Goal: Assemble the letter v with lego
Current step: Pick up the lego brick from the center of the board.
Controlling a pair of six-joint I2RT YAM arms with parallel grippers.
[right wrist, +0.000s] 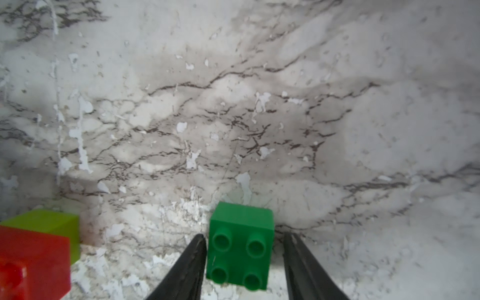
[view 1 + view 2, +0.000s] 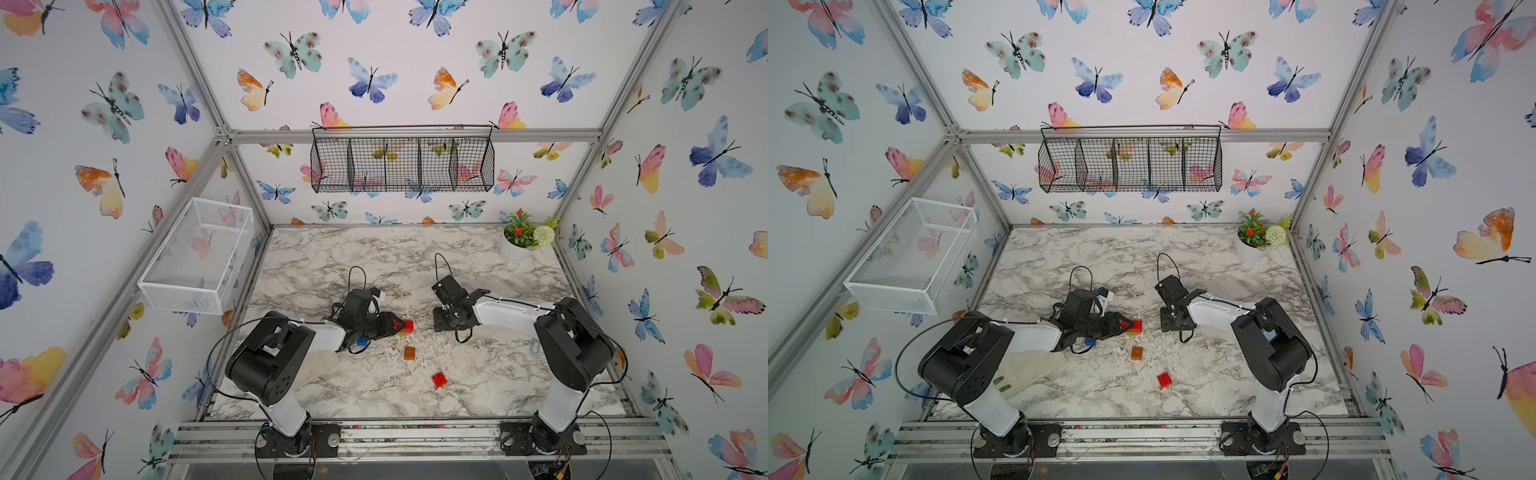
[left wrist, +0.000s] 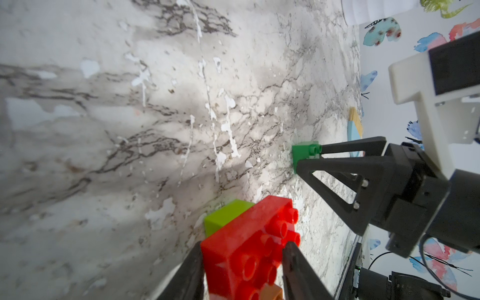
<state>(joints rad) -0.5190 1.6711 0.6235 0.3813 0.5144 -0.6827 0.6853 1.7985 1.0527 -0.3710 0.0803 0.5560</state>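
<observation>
Now the left claw point(image 3: 244, 246) pinches the long red brick point(image 3: 250, 241); the right claw point(image 1: 244, 235), spread round the green brick point(image 1: 241, 245) near it, must close, then lift.

Left arm point(image 2: 328, 332) and right arm point(image 2: 507, 311) — white shells, black joint housings, looping black cables point(image 3: 421, 250); right gripper point(image 3: 309, 155) has triangular black fingers point(image 3: 337, 166) with silver screws point(image 3: 365, 182).
</observation>
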